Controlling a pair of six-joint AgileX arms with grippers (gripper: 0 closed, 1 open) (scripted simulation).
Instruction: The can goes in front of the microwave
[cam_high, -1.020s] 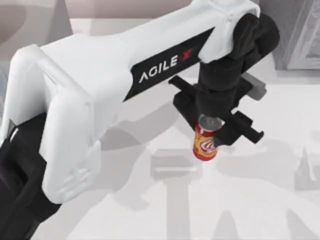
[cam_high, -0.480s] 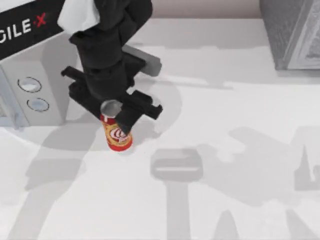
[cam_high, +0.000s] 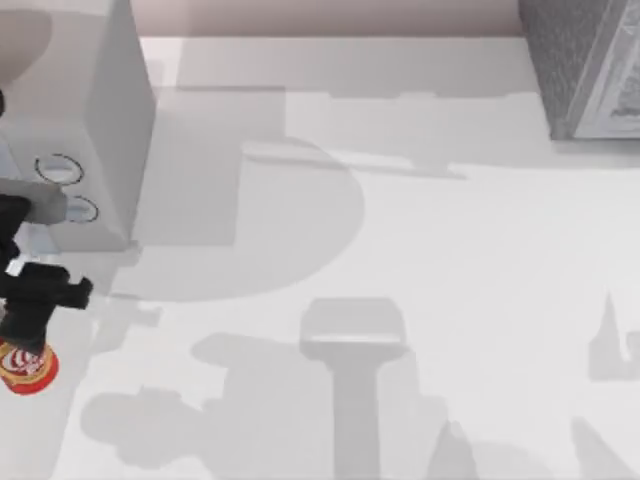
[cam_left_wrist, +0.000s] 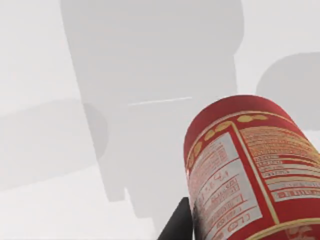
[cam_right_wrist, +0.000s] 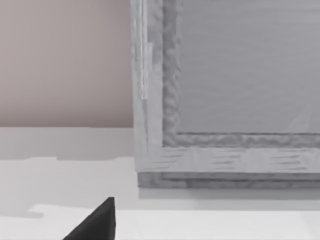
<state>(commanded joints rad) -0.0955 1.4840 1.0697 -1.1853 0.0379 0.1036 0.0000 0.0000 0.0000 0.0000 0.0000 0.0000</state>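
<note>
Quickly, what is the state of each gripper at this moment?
Left gripper: shut on the small red drink can, at the table's left edge, before the light grey microwave.
Right gripper: cannot be told.

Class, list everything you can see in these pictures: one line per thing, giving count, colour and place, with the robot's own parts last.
can: one, red with an orange-yellow band, at the table's left edge, in front of the microwave, held by the left gripper.
microwave: one, light grey with two round dials, far left corner of the table.
speckled box: one, darker grey, far right corner.
table: one, white, crossed by grey shadows.
left gripper: one, black, above the can at the left edge.
right gripper: one, a black fingertip showing, near the speckled box.
</note>
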